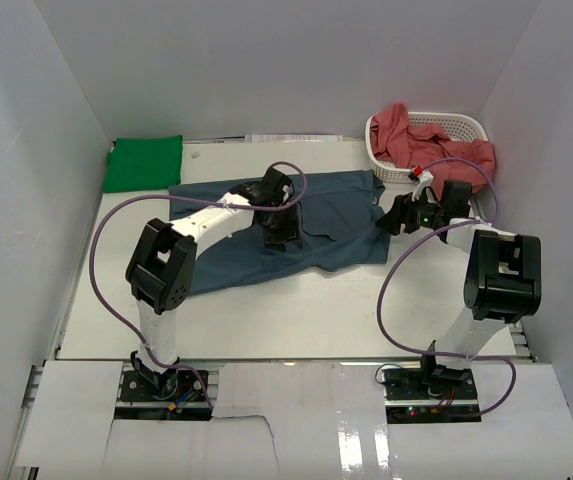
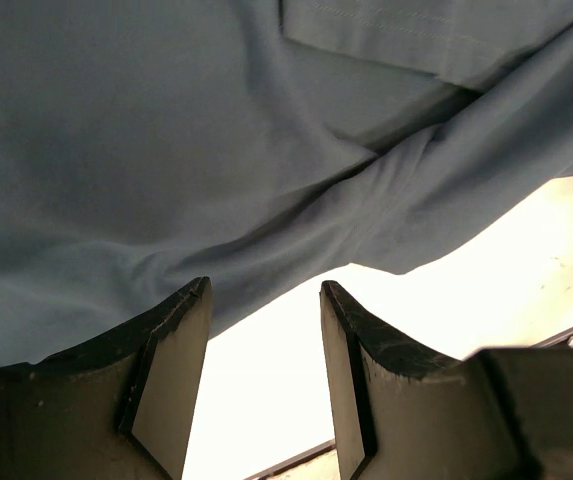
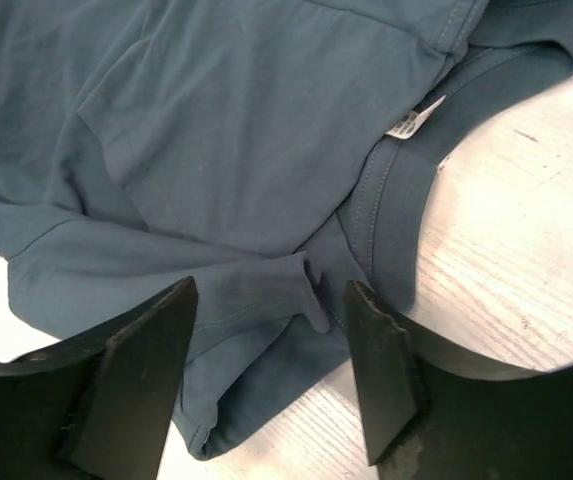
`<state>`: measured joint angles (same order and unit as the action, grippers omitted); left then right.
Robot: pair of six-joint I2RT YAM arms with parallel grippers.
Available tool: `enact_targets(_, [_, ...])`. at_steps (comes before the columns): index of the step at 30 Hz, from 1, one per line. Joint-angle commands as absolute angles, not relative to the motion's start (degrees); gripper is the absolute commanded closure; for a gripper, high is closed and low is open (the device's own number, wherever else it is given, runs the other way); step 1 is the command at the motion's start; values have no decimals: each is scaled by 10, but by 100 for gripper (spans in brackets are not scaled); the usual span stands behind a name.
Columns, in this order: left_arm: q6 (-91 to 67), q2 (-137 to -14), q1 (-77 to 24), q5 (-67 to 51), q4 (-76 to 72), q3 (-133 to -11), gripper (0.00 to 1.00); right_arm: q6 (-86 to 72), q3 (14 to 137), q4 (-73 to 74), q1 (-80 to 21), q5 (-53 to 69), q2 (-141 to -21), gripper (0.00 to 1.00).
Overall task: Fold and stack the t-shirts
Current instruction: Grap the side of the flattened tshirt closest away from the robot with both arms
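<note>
green shirt [image 1: 143, 163] and basket [image 1: 458, 122] flank the blue shirt [image 1: 338, 215]

White basket [image 1: 458, 124] sits at table's [image 1: 266, 320] far-right corner.

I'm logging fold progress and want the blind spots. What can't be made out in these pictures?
Top view: the left gripper and its arm cover the middle of the blue shirt.
Top view: the basket wall and bunching hide how many salmon shirts there are.
Left wrist view: the frame edges cut off the blue shirt; which part is unclear.
</note>
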<state>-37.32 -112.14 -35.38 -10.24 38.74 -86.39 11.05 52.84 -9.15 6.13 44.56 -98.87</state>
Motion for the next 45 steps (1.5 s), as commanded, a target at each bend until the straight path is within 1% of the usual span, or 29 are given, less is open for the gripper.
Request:
enact_targets(1, [-371,-1112,-352,-95,407,-883,42,121,550,-87,71,477,-1001,35])
enact_targets(7, [-363,-1109,-352,-84,424,-892,42,106,551,-91,90,515,-1015,36])
enact_targets(13, [-363,-1107,-352,-83,425,-889,42,95,553,-97,93,535,-1034,39])
enact_targets(16, [-363,-1107,-352,-80,425,-887,42,91,554,-100,93,546,-1044,45])
enact_targets(17, [-363,-1105,-352,-77,425,-887,42,91,554,-101,93,548,-1049,45])
enact_targets(28, [-361,-1101,-352,-72,428,-885,42,85,555,-114,93,556,-1067,46])
enact_targets(38, [-359,-1102,-352,-70,433,-893,42,84,576,-104,95,548,-1079,44])
enact_targets(40, [-359,-1101,-352,-70,434,-894,42,86,583,-99,95,546,-1083,46])
enact_targets(43, [-358,-1100,-352,-67,436,-896,42,91,599,-76,95,554,-1097,53])
enact_targets(45, [-358,-1100,-352,-67,438,-896,42,89,599,-74,96,554,-1102,54])
